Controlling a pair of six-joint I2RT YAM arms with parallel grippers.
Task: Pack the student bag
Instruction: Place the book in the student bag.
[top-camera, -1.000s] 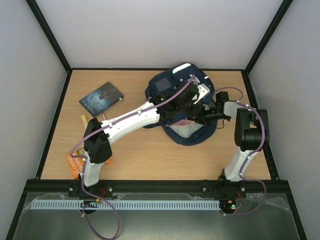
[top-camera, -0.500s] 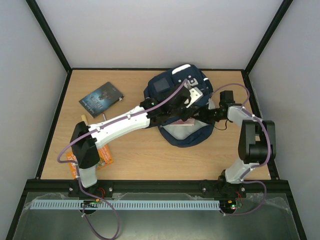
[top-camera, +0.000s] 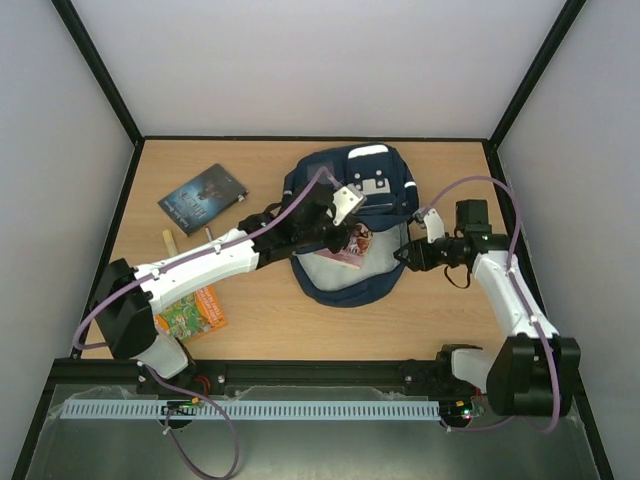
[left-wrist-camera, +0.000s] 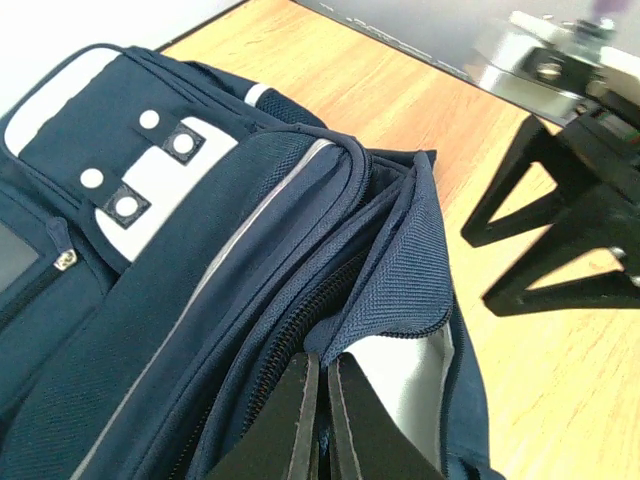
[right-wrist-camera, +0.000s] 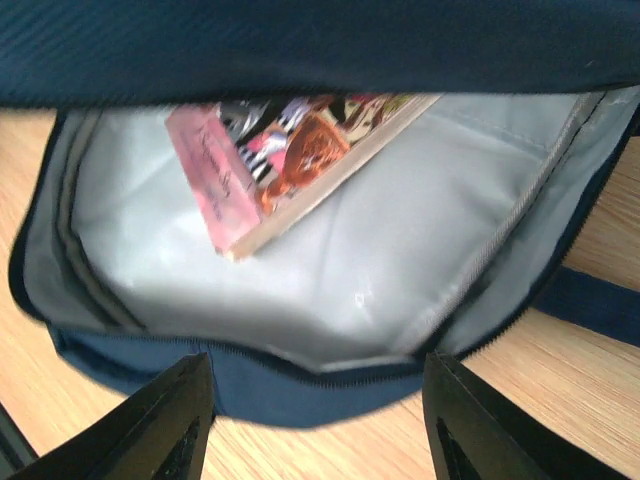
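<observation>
The student bag (top-camera: 372, 188) lies at the middle back of the table, a navy backpack with its grey-lined mouth (right-wrist-camera: 400, 250) facing the near side. A pink picture book (right-wrist-camera: 280, 160) lies inside the mouth, also visible from above as the book (top-camera: 352, 244). My left gripper (left-wrist-camera: 322, 388) is shut on the bag's upper flap edge and holds the mouth open; from above the left gripper (top-camera: 338, 232) sits over the bag. My right gripper (right-wrist-camera: 315, 405) stands open just outside the mouth, holding nothing. In the top view the right gripper (top-camera: 403, 256) is at the bag's right edge.
A dark-covered book (top-camera: 203, 197) lies at the back left. A small wooden stick (top-camera: 167, 243) is near it. An orange booklet (top-camera: 190, 312) rests by the left arm's base. Black frame rails border the table.
My right gripper has opened and drawn back out of the bag's mouth to the right, leaving the pink book inside. The left arm has swung left, pulling the flap and bag with it.
</observation>
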